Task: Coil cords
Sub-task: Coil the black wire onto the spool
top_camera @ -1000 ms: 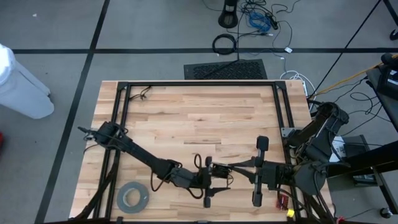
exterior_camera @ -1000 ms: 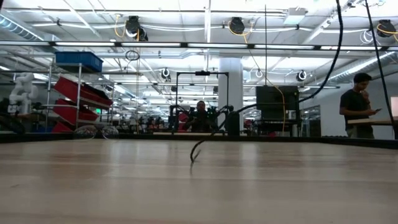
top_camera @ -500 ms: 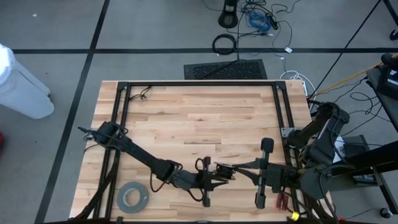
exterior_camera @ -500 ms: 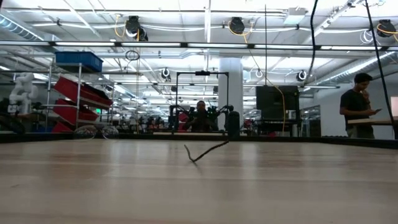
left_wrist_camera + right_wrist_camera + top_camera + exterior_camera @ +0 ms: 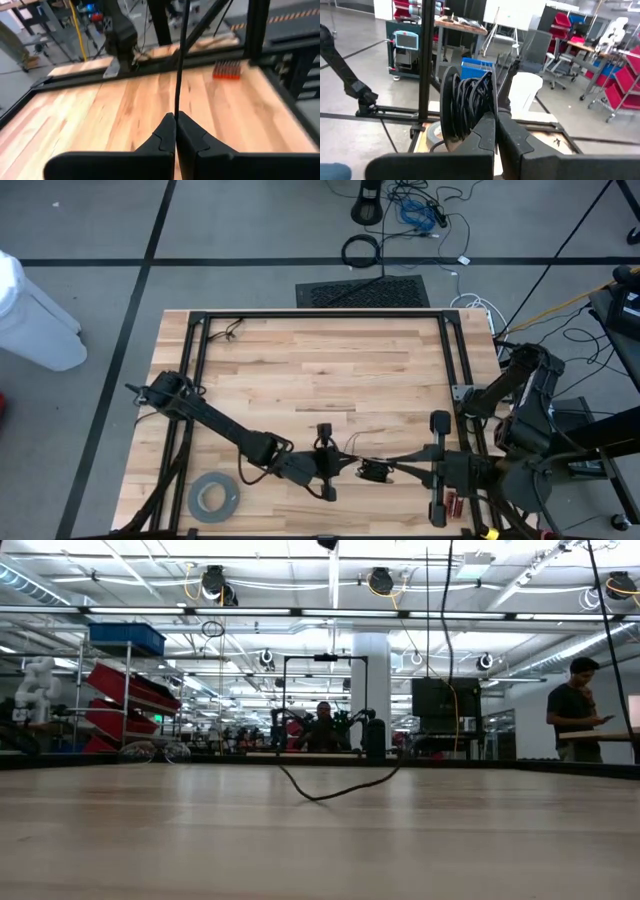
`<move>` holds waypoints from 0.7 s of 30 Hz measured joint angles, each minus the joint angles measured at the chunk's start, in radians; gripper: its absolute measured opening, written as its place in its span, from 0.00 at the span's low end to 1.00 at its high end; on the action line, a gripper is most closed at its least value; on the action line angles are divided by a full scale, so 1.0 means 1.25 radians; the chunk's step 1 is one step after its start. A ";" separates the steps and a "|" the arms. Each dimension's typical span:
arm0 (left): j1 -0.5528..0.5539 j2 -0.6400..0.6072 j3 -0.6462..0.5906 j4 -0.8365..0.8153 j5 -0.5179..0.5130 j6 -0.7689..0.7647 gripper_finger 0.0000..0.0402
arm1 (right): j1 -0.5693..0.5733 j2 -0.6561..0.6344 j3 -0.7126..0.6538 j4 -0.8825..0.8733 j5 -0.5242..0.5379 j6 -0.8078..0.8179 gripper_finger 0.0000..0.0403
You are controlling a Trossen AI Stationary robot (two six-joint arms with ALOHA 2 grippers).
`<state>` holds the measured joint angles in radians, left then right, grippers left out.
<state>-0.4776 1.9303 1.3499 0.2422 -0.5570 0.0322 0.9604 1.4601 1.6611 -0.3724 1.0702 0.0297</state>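
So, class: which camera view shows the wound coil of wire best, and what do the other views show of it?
The right wrist view: the coil sits near the middle of the frame, its dark wire wound on a disc gripped by the right claw. The high view shows only a small dark blob. The low view shows a loose slack loop, the left wrist view one taut strand.

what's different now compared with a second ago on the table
The left gripper has closed on the thin wire. The right gripper, shut on the wire-wound black disc, has pulled back toward the table's right edge, drawing out more slack. The grey tape roll hasn't moved.
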 joint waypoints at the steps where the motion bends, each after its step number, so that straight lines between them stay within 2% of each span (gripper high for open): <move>1: 0.000 -0.002 0.000 -0.019 -0.004 0.000 0.01 | 0.003 0.000 0.000 -0.018 0.002 0.020 0.00; 15: -0.011 -0.120 -0.002 -0.448 -0.017 -0.137 0.00 | 0.001 0.015 0.001 -0.327 0.005 0.316 0.00; 21: -0.023 -0.147 -0.002 -0.532 -0.017 -0.183 0.01 | -0.006 0.027 0.002 -0.419 -0.003 0.413 0.00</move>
<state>-0.5064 1.7465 1.3476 -0.4229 -0.5789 -0.1967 0.9534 1.4938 1.6630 -0.8966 1.0664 0.5455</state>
